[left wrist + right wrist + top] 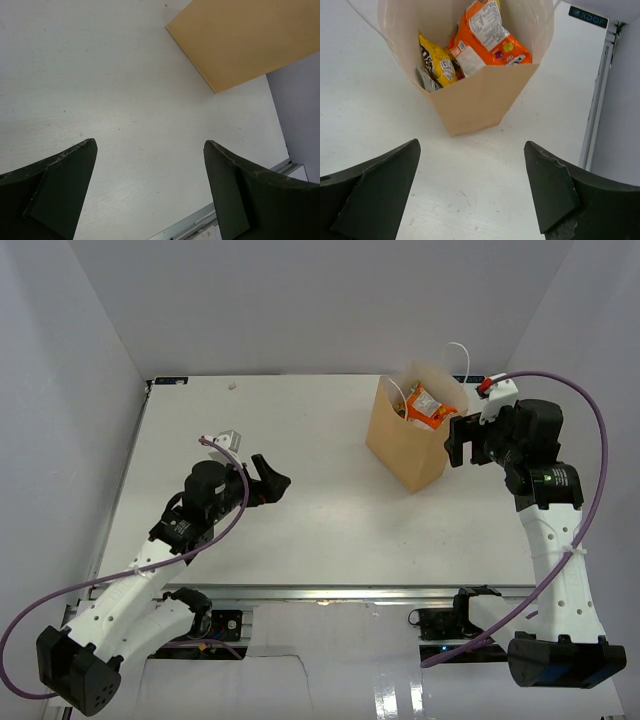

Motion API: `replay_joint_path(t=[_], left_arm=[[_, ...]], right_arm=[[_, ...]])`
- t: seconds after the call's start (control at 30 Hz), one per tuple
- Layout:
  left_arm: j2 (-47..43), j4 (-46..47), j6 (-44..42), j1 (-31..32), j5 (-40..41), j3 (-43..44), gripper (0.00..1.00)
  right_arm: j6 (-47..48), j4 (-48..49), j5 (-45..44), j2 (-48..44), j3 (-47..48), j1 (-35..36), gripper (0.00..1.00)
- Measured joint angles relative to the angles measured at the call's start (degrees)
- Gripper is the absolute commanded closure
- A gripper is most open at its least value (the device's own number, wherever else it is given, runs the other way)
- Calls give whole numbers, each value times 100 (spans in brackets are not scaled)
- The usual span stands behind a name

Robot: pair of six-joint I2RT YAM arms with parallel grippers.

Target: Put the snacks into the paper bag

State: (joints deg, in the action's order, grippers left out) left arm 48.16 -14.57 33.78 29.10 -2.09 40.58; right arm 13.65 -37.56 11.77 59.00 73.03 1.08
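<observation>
— Checking the table from above: seeing no loose packet on it, so probably nearing the end.

— Agreeing. Finding the right gripper spread and empty, hovering just beside the paper bag at the far right. Suggesting lifting it away gently, avoiding snagging the white cord handles or tipping the bag.

— Noting the left gripper wide apart too, pinching nothing, well apart from the bag.

— Peering inside: spotting the large orange bag standing tallest, then a yellow packet to its left, then a sliver of silver foil packet tucked lowest.
</observation>
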Motion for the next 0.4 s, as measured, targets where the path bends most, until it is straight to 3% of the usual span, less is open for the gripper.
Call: replay_joint_path(t=[0.4], left_arm=[[219, -101, -79, 0, -2, 125, 2]], right_arm=[[-621, -15, -581, -197, -245, 0, 10]])
